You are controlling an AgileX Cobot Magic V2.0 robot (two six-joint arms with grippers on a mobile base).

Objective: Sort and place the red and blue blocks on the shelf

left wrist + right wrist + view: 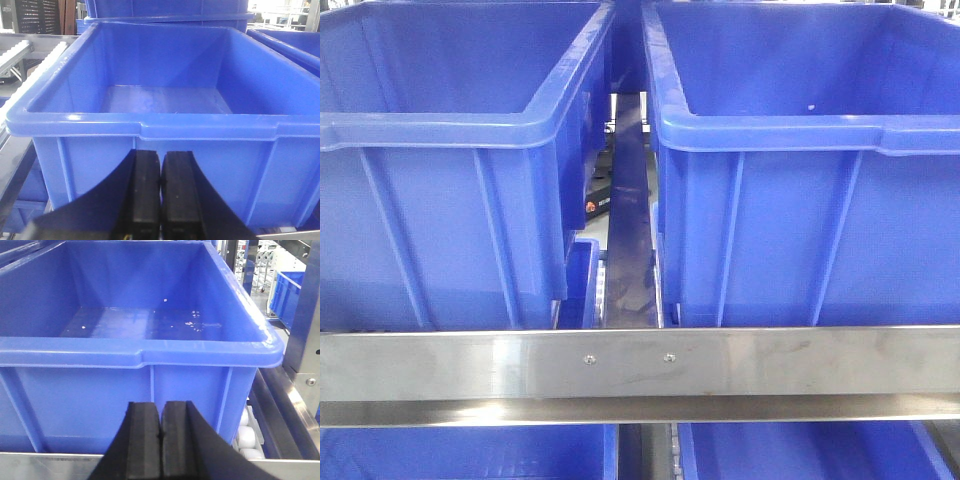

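Quickly on writing: we find nothing readable, only a small orange mark with blurred pale text on a dark object (594, 207) seen through the gap between the two bins. From the front view we see the shelf (640, 365) with its silver front rail and two screws, the left bin (450, 160) and right bin (810, 160) standing side by side on it, and more blue bins below the rail. We see the left gripper (160, 195) with its black pads pressed together, holding nothing, just before the front wall of the left bin, whose floor is bare. We see the right gripper (160, 432) likewise closed on nothing before the right bin, whose floor carries a few white specks. White rollers (248, 437) show beside that bin. We cannot see the red and blue blocks in any view. Further racks and another blue bin stand behind in a bright room.
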